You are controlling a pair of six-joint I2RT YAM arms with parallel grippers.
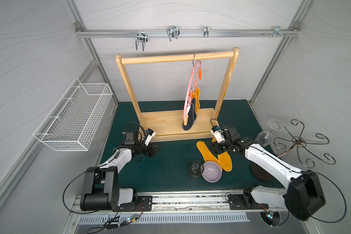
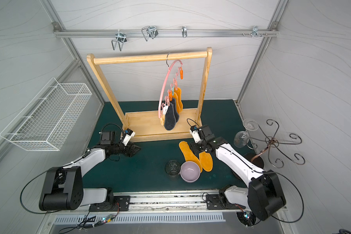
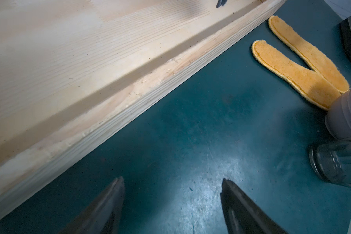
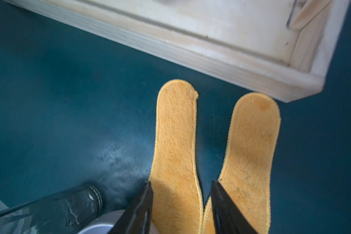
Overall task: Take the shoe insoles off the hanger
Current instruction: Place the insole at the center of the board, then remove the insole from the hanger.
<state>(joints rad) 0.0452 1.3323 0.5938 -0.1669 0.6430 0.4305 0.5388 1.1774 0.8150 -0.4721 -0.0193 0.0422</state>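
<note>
The pink hanger (image 1: 187, 91) (image 2: 164, 87) hangs by its hook from the wooden rail. Two dark grey shoe insoles (image 1: 187, 122) (image 2: 170, 119) and two mustard-orange ones (image 1: 197, 97) (image 2: 179, 98) are still clipped to it. Two more orange insoles lie flat on the green mat in a V (image 1: 206, 152) (image 2: 206, 162) (image 4: 175, 141) (image 3: 292, 75). My right gripper (image 1: 215, 149) (image 2: 196, 149) (image 4: 180, 183) hovers just over these two, open, holding nothing. My left gripper (image 1: 155, 151) (image 2: 136, 150) (image 3: 171, 180) is open over bare mat by the rack's base.
The wooden rack (image 1: 178, 57) stands at the back on its tray base (image 1: 166, 125). A purple bowl (image 1: 212, 172) and a glass tumbler (image 1: 195, 169) sit against the lying insoles' near ends. A wire basket (image 1: 73, 117) hangs left; a scrolled metal stand (image 1: 300, 141) with a wine glass stands right.
</note>
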